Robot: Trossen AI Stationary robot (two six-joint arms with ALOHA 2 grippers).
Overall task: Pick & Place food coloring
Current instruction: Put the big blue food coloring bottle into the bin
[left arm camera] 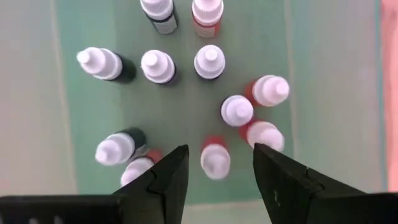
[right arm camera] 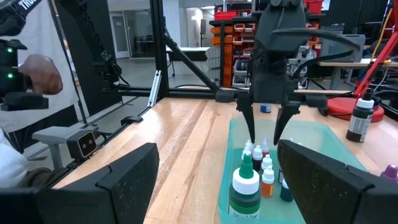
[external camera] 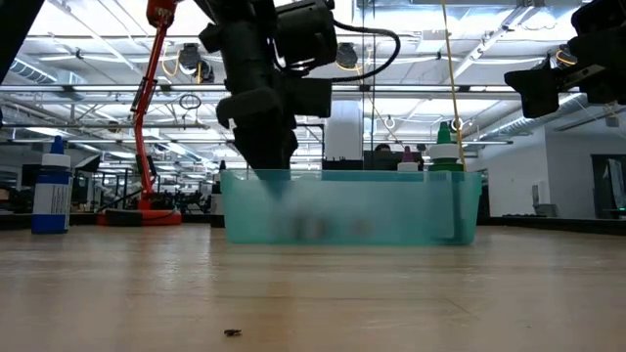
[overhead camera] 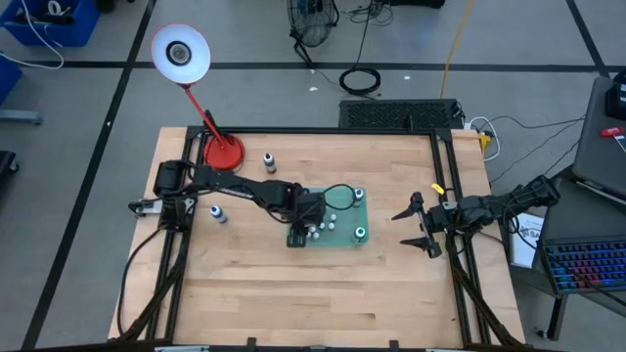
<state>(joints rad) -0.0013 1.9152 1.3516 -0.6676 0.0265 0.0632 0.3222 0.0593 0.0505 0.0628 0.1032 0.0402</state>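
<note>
Wooden counter (overhead camera: 293, 284) carries crowded food coloring (left arm camera: 214, 158); left tool (left arm camera: 216, 180), open, straddles one bottle and may topple neighbours; right tool (overhead camera: 419, 224) waits open.

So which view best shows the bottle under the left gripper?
Left wrist view: the red bottle sits between the open left gripper fingers. High view shows only specks; low view blurs it behind the tray wall.

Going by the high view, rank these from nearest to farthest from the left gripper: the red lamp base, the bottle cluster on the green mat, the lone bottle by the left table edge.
1. Bottle cluster, directly under the left gripper.
2. Lone bottle, toward the table's left edge.
3. Red lamp base, at the far left corner.
</note>
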